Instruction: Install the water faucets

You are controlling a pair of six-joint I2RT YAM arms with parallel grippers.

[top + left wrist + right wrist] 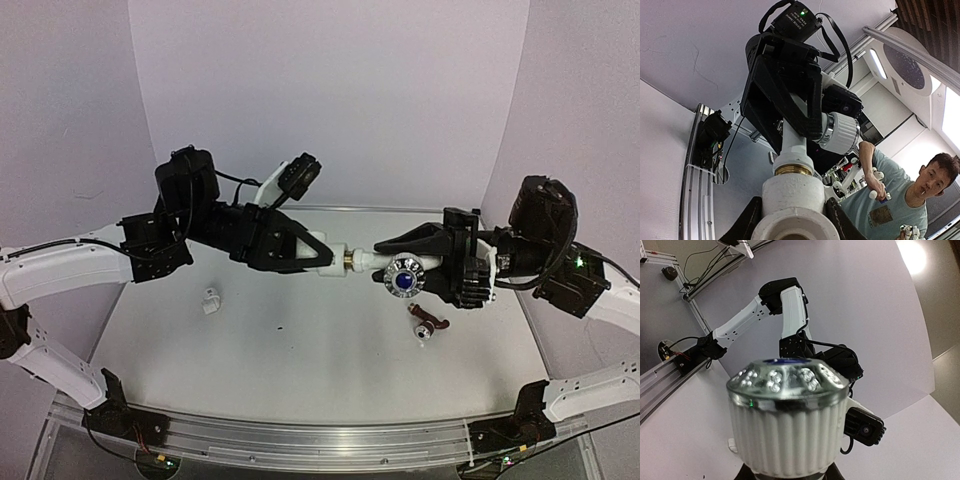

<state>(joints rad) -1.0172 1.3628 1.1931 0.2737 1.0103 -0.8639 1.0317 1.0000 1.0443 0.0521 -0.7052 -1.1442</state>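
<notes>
The water faucet (404,279) hangs above the table (300,370), pinched by the right gripper (400,268), whose wrist lies at its 3 o'clock. At 9 o'clock its brass end meets a white fitting (336,262) clamped in the left gripper (325,257). How far the thread has seated is unclear.

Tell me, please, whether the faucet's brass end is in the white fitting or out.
In, at least partly: the brass end meets the mouth of the white fitting, only a narrow band showing.
</notes>
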